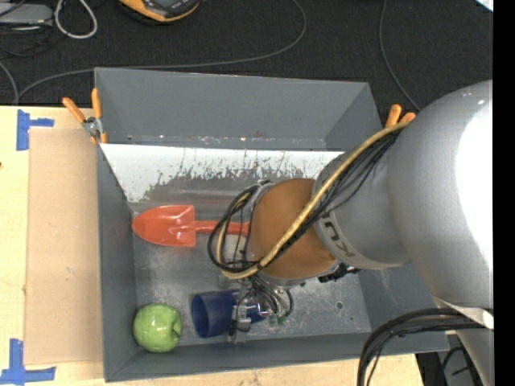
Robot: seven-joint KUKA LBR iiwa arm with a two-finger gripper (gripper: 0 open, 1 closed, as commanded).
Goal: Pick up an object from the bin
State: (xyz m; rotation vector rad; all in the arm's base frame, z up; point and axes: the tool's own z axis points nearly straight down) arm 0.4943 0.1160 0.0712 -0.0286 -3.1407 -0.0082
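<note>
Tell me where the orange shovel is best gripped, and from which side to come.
Probably the thin handle, just right of the blade, coming straight down from above and closing across its width. The orange shovel lies flat on the bin floor; its blade looks too broad, the handle narrow.

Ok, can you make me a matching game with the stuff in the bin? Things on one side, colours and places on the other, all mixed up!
Things
1. apple
2. toy shovel
3. cup
4. gripper

Colours and places
A. orange, lying flat on the left of the bin floor, its handle running under the arm
B. down at the cup's right end
C. green, in the bin's lower-left corner
D. blue, between the apple and the gripper

Pairs: 1-C, 2-A, 3-D, 4-B
</note>
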